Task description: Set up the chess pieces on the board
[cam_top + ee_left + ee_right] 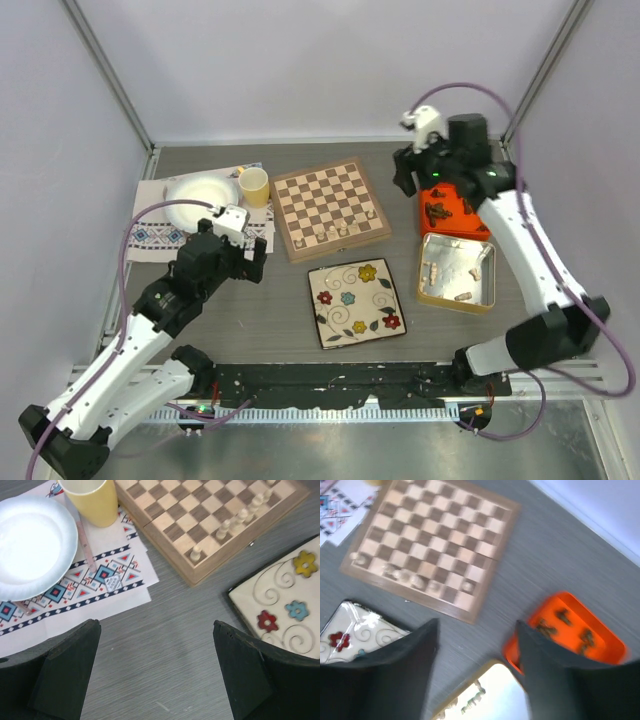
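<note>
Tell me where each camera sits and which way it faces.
Top: above and behind the bases, looking down on the table; the left arm and right arm show.
Left wrist: on the left arm, looking down through the open left gripper at the white plate, yellow cup and a board corner.
Right wrist: on the right arm, looking down through the open right gripper at the board and orange tray.
Shared: both wrist views catch the board and the flowered plate.

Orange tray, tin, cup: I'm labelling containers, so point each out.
Orange tray (572, 630), right wrist view, bare floor between pieces.
Tin (455, 262), top external view, bare floor.
Cup (95, 505), left wrist view, yellow side wall.
</note>
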`<state>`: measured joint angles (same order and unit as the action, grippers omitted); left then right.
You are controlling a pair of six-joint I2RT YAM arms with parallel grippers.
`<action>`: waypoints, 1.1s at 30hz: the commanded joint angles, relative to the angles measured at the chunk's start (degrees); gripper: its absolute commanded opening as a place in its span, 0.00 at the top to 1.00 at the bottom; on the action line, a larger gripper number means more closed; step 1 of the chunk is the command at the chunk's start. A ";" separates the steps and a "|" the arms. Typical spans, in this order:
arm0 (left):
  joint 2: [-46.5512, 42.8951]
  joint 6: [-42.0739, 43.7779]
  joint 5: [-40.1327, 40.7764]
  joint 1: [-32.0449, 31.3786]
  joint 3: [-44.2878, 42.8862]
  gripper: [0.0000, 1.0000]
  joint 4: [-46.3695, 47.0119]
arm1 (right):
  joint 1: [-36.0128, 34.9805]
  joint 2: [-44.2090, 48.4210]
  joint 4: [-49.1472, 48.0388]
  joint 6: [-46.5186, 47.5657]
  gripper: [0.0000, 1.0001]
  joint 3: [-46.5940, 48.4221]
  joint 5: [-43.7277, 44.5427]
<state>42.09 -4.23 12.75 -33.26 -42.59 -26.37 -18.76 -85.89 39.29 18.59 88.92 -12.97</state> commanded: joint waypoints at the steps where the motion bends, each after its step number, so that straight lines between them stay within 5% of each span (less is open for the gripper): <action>1: -1.30 -8.85 -5.62 0.03 -5.48 0.01 5.71 | 10.57 12.04 -2.10 1.10 0.13 -5.50 -9.70; 4: -2.44 -15.51 -10.63 0.03 -6.10 0.00 8.52 | 14.71 15.92 3.04 6.54 0.00 -11.31 -12.87; 11: -5.52 -21.26 -16.09 0.03 -5.40 0.01 8.02 | 25.00 19.26 14.23 16.20 0.03 -20.35 -20.96; 18: -9.30 -23.62 -15.39 0.03 -2.07 0.01 4.40 | 29.05 14.89 16.08 16.57 0.24 -27.92 -11.82; 24: -9.30 -27.93 -15.74 0.03 1.54 0.01 7.12 | 28.96 8.20 10.03 5.61 0.48 -30.74 -11.11; 33: -1.31 -27.59 -15.48 0.03 -1.79 0.00 8.35 | 22.38 -1.12 4.57 -4.44 0.55 -31.01 -5.41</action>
<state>37.74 -31.55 -2.17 -33.26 -41.15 -20.86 6.92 -84.42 47.42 19.75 57.34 -21.39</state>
